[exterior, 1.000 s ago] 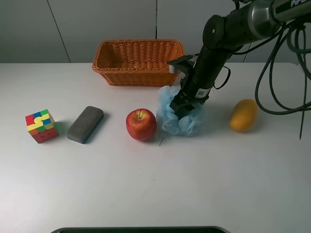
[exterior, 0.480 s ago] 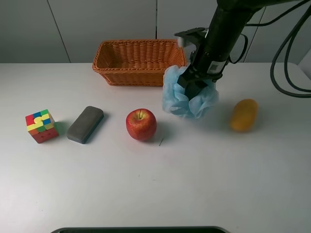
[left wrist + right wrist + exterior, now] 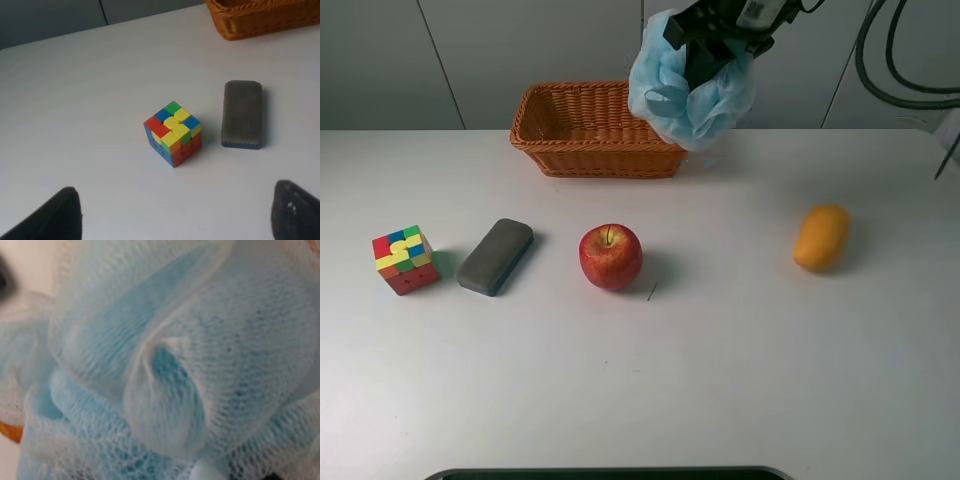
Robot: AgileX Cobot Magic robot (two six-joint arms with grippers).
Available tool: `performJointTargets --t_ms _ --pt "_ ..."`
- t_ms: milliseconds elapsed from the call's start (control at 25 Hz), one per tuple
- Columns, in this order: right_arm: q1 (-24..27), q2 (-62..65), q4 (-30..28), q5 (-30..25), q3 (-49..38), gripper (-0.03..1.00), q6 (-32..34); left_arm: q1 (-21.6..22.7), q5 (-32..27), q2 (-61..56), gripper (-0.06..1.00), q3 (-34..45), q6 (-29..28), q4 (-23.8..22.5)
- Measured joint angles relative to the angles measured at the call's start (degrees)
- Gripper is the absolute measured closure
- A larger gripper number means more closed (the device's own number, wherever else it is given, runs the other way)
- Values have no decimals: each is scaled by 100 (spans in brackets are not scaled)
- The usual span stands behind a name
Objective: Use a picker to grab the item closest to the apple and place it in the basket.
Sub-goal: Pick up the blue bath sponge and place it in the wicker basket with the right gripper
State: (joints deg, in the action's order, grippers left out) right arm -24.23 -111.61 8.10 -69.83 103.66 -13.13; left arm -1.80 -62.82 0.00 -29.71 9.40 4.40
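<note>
Right gripper (image 3: pixel 712 55) clamped on blue mesh pouf (image 3: pixel 688 92), basket (image 3: pixel 570 95) beneath and beside it; pouf likely light, soft, squashy, best pinched deep mid-bunch.

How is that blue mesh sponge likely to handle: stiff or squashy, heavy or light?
Probably squashy: the sponge is loose netting folds bulging around the right gripper. Likely light, since the mesh looks airy and see-through. Unlikely to roll, being floppy and irregular.

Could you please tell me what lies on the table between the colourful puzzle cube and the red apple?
A grey oblong block lies between the cube and the apple, as the exterior high view shows.
</note>
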Motion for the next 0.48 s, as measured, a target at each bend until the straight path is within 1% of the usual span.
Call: performJointTargets --t_ms 280,360,480 --pt "-26 -929 83 -4 1405 69 27 0 0 0 22 0 0 0" --pt "-26 -1221 177 154 1757 69 40 0 0 0 22 0 0 0" --pt "-26 -1620 290 562 2166 69 40 0 0 0 22 0 0 0"
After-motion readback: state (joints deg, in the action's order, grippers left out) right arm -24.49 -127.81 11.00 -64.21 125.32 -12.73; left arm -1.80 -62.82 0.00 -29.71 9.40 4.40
